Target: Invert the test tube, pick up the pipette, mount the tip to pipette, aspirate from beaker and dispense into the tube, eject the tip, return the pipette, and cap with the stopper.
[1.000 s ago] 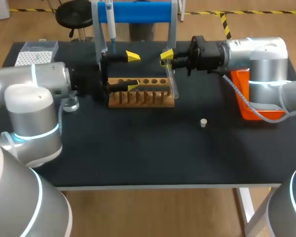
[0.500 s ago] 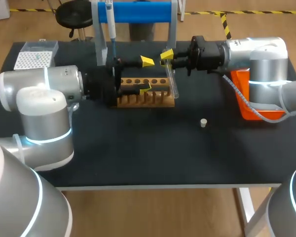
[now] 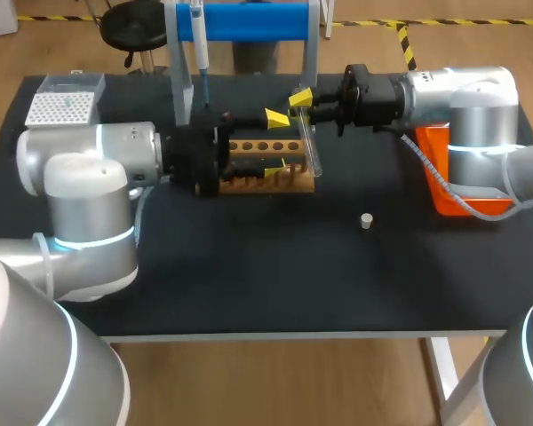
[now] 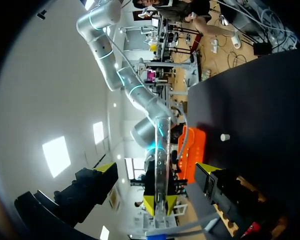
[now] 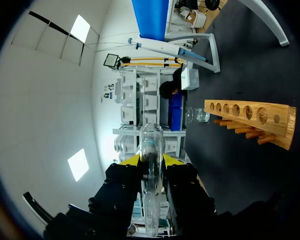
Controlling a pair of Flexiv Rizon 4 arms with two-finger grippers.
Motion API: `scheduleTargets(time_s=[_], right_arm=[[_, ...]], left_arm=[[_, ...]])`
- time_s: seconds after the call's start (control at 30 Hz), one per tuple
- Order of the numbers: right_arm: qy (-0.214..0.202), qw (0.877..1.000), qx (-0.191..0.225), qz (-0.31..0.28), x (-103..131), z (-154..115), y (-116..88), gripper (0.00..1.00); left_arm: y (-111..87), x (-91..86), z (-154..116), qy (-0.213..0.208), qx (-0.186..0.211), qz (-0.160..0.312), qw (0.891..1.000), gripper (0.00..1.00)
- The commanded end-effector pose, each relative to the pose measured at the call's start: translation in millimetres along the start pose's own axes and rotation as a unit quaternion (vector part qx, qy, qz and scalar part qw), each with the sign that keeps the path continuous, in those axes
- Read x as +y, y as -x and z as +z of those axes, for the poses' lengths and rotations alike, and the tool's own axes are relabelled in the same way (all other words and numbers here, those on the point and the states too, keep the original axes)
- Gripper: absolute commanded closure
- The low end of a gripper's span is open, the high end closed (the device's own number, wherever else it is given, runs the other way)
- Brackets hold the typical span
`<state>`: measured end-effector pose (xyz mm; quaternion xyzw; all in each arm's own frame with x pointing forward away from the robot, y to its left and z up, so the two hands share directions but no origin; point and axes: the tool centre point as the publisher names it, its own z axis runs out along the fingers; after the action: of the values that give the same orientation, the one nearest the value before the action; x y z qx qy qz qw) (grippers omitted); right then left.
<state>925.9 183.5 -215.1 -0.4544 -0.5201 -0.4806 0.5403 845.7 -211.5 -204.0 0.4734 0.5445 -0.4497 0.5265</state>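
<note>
Invert step: right claw grips the test tube, left claw wide just beside it; next, probably close left on the tube for handover.

The worktop was black, the rack tan wood, the tube clear, the stopper off-white, the bin orange. The stand had a blue bar. The tip box was white and dotted. The left hand and right hand had yellow tips.
</note>
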Motion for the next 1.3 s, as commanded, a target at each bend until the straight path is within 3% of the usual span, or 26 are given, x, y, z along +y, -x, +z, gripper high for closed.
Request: scheduleTargets(time_s=[0.03,0.8,1.2,1.3], right_arm=[[0.001,1.000,-0.002,0.000,-0.5,0.1,-0.9,1.00],[0.001,1.000,-0.002,0.000,-0.5,0.1,-0.9,1.00],[0.001,1.000,-0.002,0.000,-0.5,0.1,-0.9,1.00],[0.001,1.000,-0.002,0.000,-0.5,0.1,-0.9,1.00]], left_arm=[[-1.9,6.8,11.9,-0.013,-0.002,0.002,1.000,0.00],[2.5,-11.7,39.0,-0.045,-0.009,0.013,0.999,0.00],[-2.7,-10.5,49.8,-0.046,-0.008,0.005,0.999,0.00],[-2.1,-9.4,49.7,-0.043,-0.009,0.005,0.999,0.05]])
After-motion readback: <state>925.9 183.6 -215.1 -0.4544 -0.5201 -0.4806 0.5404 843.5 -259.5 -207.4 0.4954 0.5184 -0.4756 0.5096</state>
